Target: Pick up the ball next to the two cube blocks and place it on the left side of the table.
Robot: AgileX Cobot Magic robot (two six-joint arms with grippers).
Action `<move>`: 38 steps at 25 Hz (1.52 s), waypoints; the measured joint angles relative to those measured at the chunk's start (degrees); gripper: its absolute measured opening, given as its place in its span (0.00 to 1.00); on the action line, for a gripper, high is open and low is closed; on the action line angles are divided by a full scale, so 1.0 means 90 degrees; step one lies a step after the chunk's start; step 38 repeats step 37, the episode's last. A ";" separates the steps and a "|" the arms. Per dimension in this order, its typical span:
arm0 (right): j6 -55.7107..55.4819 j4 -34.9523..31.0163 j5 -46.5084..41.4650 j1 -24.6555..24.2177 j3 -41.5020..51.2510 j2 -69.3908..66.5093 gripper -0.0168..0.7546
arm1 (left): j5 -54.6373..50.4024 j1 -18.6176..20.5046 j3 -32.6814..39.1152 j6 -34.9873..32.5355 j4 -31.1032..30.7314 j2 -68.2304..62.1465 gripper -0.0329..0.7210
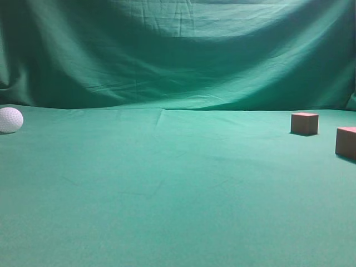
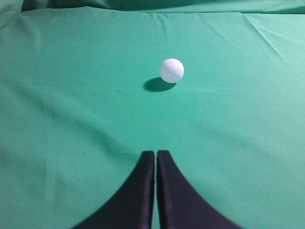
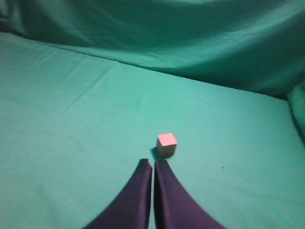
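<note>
The ball (image 1: 10, 120) rests at the far left edge of the table (image 1: 167, 189), close to where the draped backdrop (image 1: 178, 55) meets it; being round, it shows no long axis or heading. The two cube blocks (image 1: 305, 123) sit well apart from it near the right edge, one nearer the back. The left gripper (image 2: 156, 153) hangs short of the ball with its fingers pressed together, empty, and the right gripper (image 3: 152, 163) is likewise closed, one cube just beyond its tips.

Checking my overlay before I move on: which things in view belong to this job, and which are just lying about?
Job:
- small white dimpled golf ball, at far left
- two reddish-brown wooden cube blocks, at right
- green cloth table

Lying about:
- draped green cloth backdrop; nothing else
</note>
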State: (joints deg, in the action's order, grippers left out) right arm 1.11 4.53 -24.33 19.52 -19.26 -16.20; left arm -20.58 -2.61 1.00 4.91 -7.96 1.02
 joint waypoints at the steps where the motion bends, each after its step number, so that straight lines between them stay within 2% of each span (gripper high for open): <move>1: 0.0000 0.0000 0.0029 -0.0229 0.0193 0.0169 0.02 | 0.0000 0.0000 0.0000 0.0000 0.0000 0.0000 0.04; 6: -0.0142 -0.0113 0.0136 -0.1135 0.1146 0.1027 0.02 | 0.0000 0.0000 0.0000 0.0000 0.0000 0.0000 0.04; 12: -0.0288 -0.0128 0.0174 -0.1592 0.2008 0.1839 0.02 | 0.0000 0.0000 0.0000 0.0000 0.0000 0.0000 0.04; 18: -0.0767 -0.0144 0.0133 -0.1621 0.2289 0.1861 0.02 | 0.0000 0.0000 0.0000 0.0000 0.0000 0.0000 0.04; 38: -0.0791 -0.0144 0.0133 -0.1621 0.2289 0.1861 0.02 | 0.0000 0.0000 0.0000 0.0000 0.0000 0.0000 0.04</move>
